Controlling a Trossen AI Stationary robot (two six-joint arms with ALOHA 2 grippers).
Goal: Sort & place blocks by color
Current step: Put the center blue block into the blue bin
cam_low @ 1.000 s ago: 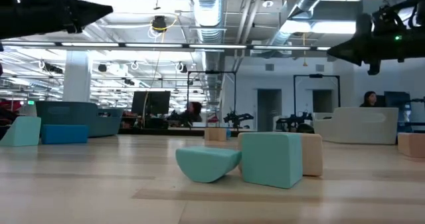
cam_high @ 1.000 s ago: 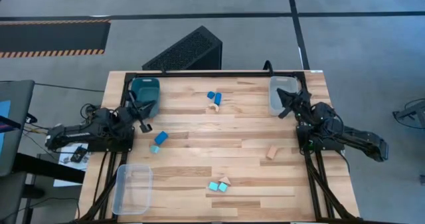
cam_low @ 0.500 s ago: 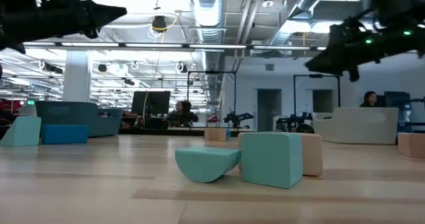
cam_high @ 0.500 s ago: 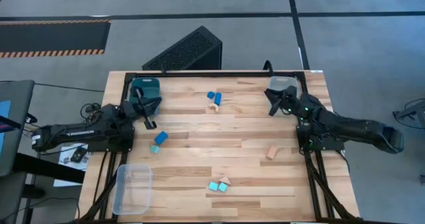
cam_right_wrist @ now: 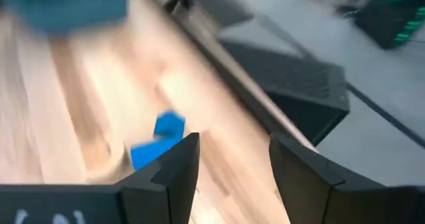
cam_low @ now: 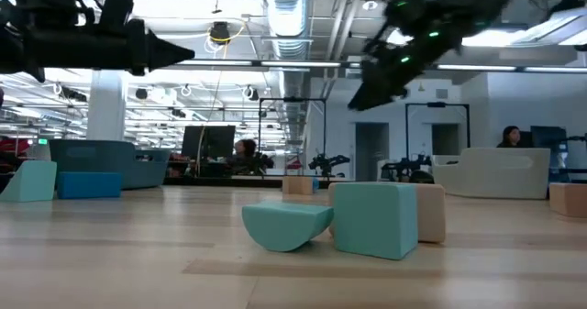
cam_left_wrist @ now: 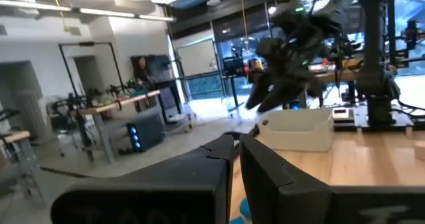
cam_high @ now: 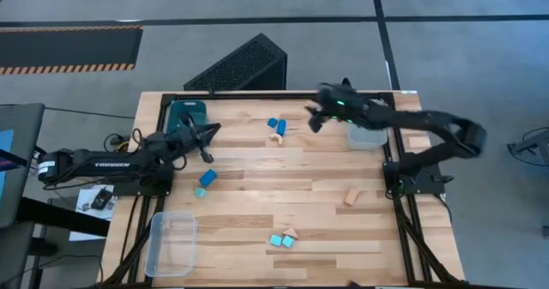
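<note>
Two deep blue blocks and a tan one lie near the table's far edge, at its middle. My right gripper hovers open just to their right, clear of them; its wrist view shows the blue blocks beyond its fingers. A blue block and a turquoise one lie at the left. My left gripper is shut and empty, high above the table beyond them. A lone tan block lies at the right. Turquoise blocks and a tan block rest near the front.
A teal bin stands at the far left corner, a clear bin at the far right under my right arm, and another clear bin at the near left. Bare wood lies across the table's middle.
My right gripper has swung from over the far-right clear bin toward the table's left edge, along the far side, to beside the blue blocks, and has opened. My left arm has stretched out toward the table's right, its gripper staying shut.
</note>
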